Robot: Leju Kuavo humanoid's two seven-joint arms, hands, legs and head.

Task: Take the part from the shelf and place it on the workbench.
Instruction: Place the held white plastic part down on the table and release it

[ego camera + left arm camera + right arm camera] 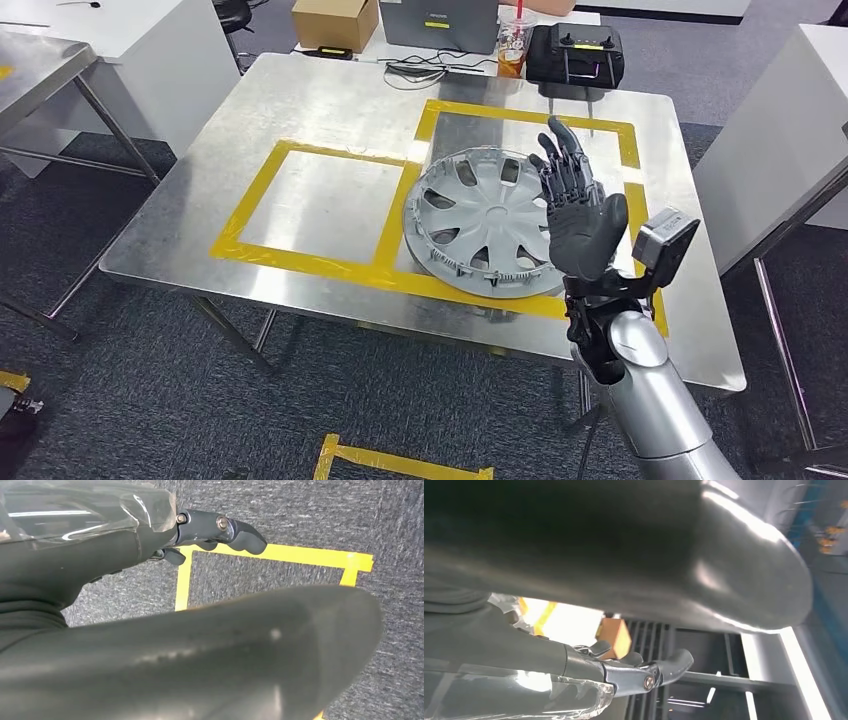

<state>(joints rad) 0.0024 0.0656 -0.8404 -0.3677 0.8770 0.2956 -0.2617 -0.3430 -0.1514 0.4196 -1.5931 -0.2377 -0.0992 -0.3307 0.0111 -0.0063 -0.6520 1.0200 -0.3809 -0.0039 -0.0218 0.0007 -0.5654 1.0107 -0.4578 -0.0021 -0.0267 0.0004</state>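
The part, a grey wheel cover (pixel 480 225), lies face down on the steel workbench (pixel 330 100). It sits in the near left corner of the right-hand yellow taped frame and overlaps the tape. My right hand (pixel 575 205) is raised just right of it, above the bench, palm facing me, fingers (pixel 560 160) straight and spread, holding nothing. The right wrist view shows the same hand (pixel 574 670) with its fingers (pixel 649 672) extended. My left hand (pixel 200 650) hangs over the grey carpet, its fingers (pixel 220 530) loosely extended and holding nothing.
A second yellow taped frame (pixel 300 200) marks the bench's left half. Along the far edge stand a cardboard box (pixel 335 22), a laptop (pixel 438 25), a drink cup (pixel 514 45) and a black controller (pixel 575 52). Other tables flank the left (pixel 40 60) and right (pixel 790 130). Yellow floor tape (pixel 400 462) lies near my feet.
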